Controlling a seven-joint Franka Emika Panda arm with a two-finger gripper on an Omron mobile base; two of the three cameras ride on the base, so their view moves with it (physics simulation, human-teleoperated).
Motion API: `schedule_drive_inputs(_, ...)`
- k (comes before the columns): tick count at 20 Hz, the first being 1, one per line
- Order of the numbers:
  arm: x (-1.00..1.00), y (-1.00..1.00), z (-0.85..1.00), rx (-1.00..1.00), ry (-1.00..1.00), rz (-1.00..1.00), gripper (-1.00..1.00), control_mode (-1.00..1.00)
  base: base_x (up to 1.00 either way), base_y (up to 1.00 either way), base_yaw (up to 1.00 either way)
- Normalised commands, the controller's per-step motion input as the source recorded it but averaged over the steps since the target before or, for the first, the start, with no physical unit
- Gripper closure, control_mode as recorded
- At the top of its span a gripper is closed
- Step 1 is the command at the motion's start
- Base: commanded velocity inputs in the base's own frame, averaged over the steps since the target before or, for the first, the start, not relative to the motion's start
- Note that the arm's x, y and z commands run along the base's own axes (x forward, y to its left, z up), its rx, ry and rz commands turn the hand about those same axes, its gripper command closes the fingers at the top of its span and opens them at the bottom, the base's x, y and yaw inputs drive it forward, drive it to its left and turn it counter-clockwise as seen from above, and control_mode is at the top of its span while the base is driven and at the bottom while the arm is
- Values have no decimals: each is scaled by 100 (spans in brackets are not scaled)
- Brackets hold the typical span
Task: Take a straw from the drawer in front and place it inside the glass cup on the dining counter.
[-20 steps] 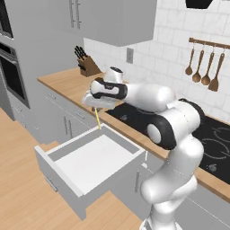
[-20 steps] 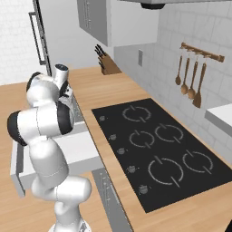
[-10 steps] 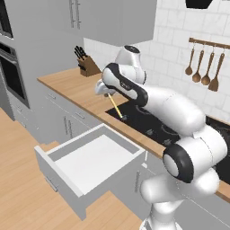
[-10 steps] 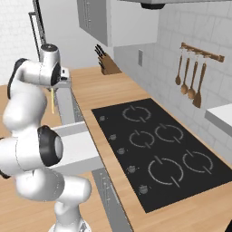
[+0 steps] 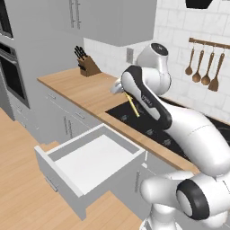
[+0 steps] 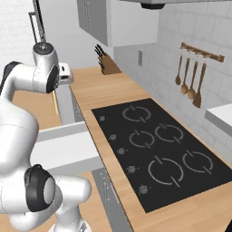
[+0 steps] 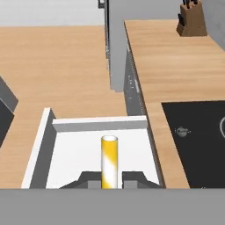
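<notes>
My gripper is shut on the straw, a thin pale yellow stick that hangs slanted from it above the worktop's front edge, beside the black cooktop. In the hand view the straw stands between the two dark fingertips, pointing down over the white inside of the open drawer. From the right the straw hangs below the gripper, above the drawer. The drawer is pulled out wide with nothing inside. The glass cup and the dining counter are out of view.
A knife block stands at the back of the wooden worktop. Wooden utensils hang on the tiled wall above the cooktop. Grey cabinet fronts line the left. My own arm arches over the drawer.
The arm has risen and swung right, carrying the straw from just above the back of the drawer up to the worktop's edge. The drawer has stayed open.
</notes>
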Motion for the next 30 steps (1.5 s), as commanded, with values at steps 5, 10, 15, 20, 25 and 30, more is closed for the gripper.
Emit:
schedule_drive_inputs(5, -26, -29, 0, 0, -7, 0, 100, 100, -19, -4, 0)
schedule_drive_inputs(10, 0, 0, 0, 0, 0, 0, 100, 100, -100, 6, 11)
schedule_drive_inputs(15, 0, 0, 0, 0, 0, 0, 100, 100, -67, 70, 52)
schedule_drive_inputs(20, 0, 0, 0, 0, 0, 0, 100, 100, -7, 78, 66)
schedule_drive_inputs(25, 0, 0, 0, 0, 0, 0, 100, 100, -8, 47, 56)
schedule_drive_inputs(30, 0, 0, 0, 0, 0, 0, 100, 100, -79, 1, 17)
